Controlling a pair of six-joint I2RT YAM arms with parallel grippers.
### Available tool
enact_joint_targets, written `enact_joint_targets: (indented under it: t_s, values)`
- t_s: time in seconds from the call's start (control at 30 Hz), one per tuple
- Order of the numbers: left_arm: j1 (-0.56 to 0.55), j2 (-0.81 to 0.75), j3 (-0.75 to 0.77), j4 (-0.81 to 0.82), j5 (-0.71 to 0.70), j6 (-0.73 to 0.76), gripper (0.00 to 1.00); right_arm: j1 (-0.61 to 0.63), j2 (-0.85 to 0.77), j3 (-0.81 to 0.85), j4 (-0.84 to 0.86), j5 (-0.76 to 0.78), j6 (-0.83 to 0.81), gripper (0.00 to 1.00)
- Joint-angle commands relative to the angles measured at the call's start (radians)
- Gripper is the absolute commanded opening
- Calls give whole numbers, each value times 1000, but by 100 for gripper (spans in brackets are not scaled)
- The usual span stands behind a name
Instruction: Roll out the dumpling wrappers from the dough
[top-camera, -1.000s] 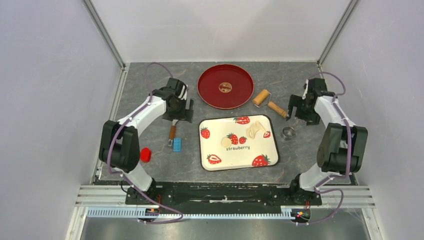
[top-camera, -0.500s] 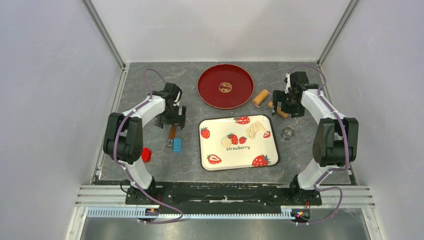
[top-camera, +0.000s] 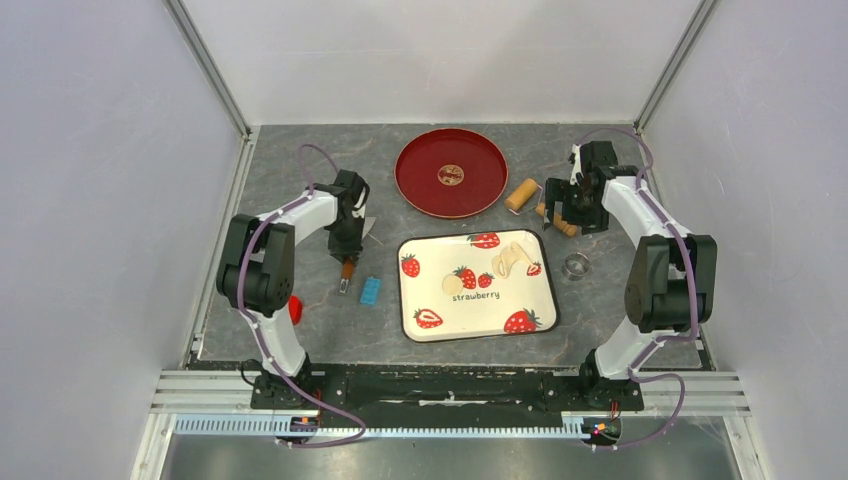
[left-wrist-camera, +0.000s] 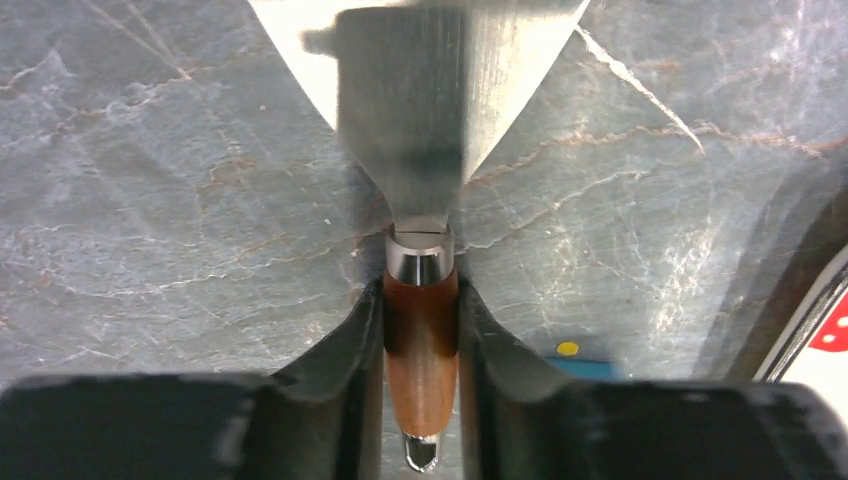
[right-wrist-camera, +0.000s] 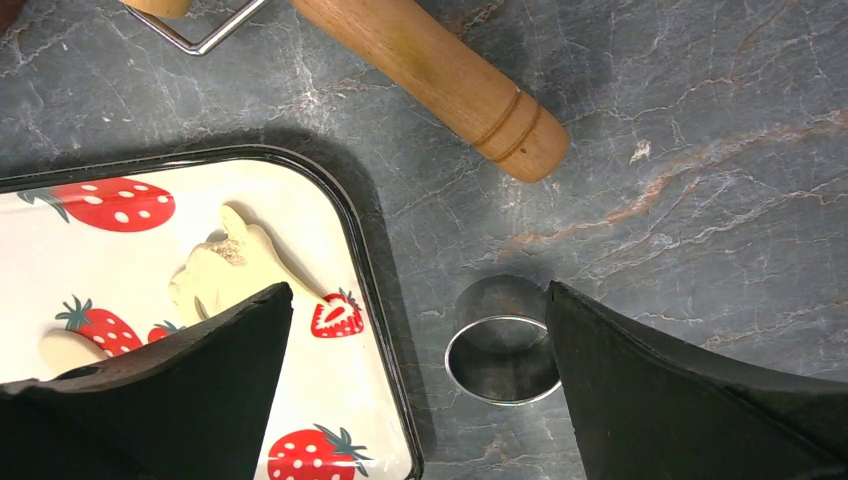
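Observation:
My left gripper is shut on the brown wooden handle of a metal scraper, whose blade lies flat on the table ahead of the fingers. The dough, a ragged pale scrap, lies at the far right of the strawberry tray, and a small round dumpling wrapper sits near its middle. In the right wrist view the dough and the wrapper show by the left finger. My right gripper hangs open over the roller's handle, holding nothing.
A red plate stands at the back centre, with the wooden roller to its right. The metal ring cutter sits just right of the tray. A blue block and a red piece lie near the left arm.
My left gripper came down over the scraper's handle and closed on it; the blue block shifted slightly right. The right gripper swung left to the roller, then held still, open.

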Motion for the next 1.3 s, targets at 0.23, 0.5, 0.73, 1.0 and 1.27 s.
enact_joint_targets:
  t_s: [0.23, 0.5, 0.73, 1.0, 1.27]
  values:
    - [22, -71, 1, 12, 50, 43, 2, -1, -21, 55, -29, -19, -13, 98]
    - [25, -289, 29, 31, 114, 129, 2, 55, -12, 189, -72, -100, -4, 98]
    - [-35, -403, -39, 48, 159, 266, 2, 103, 23, 310, -97, -275, -13, 98]
    - [-267, -396, -49, 47, 132, 261, 2, 254, 72, 329, 11, -504, 80, 98]
    - [-399, -382, -24, 45, 146, 235, 2, 444, 128, 254, 151, -565, 175, 98]
